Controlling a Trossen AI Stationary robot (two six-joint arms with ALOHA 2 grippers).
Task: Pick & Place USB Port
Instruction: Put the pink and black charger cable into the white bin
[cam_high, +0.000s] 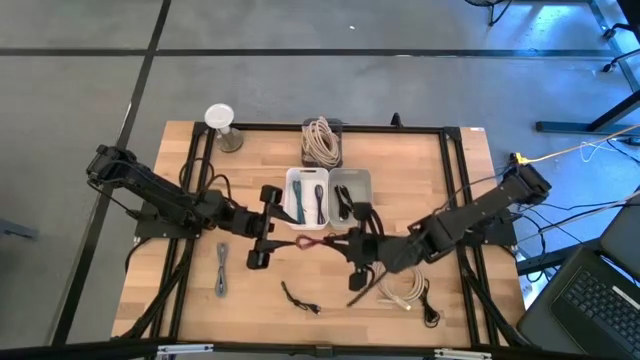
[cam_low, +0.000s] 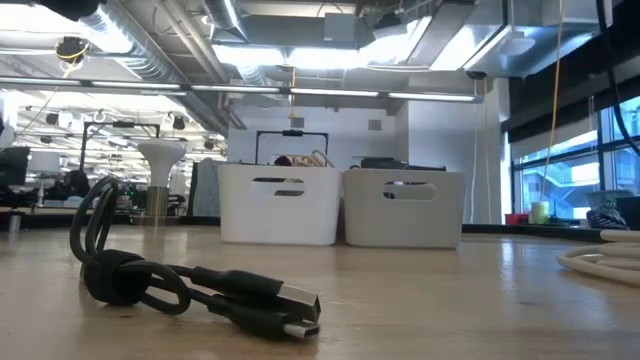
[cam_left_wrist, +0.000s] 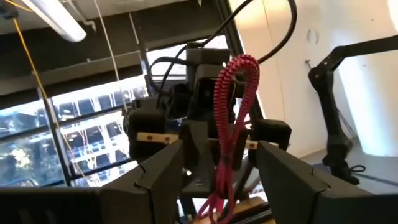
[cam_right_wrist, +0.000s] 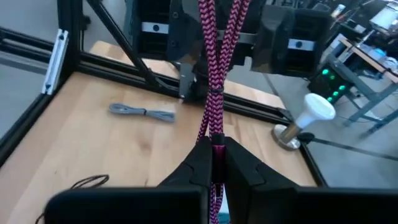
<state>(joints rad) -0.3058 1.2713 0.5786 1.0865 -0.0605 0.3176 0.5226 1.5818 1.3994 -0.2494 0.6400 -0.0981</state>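
A red braided cable (cam_high: 310, 243), folded into a bundle, hangs in the air between my two grippers above the middle of the table. My right gripper (cam_high: 347, 244) is shut on it; this also shows in the right wrist view (cam_right_wrist: 216, 144). My left gripper (cam_high: 262, 226) is open. Its two fingers stand on either side of the cable's looped end (cam_left_wrist: 239, 68) without touching it, as the left wrist view (cam_left_wrist: 219, 155) shows. Neither gripper shows in the low view. My right gripper pinches the bundled strands of the red cable (cam_right_wrist: 215, 127) between its two fingers, near one end of the bundle. The fingers come from the table's right and lie along the cable. The bundle sticks out past the fingertips toward my left gripper, clear of the table.
Two white bins (cam_high: 307, 195) (cam_high: 352, 190) holding cables stand just behind the grippers, with a dark bin of beige cable (cam_high: 321, 142) farther back. A grey cable (cam_high: 221, 270), a black cable (cam_high: 300, 298) and a white cable (cam_high: 405, 293) lie on the near table. A white stand (cam_high: 222, 125) is at the far left.
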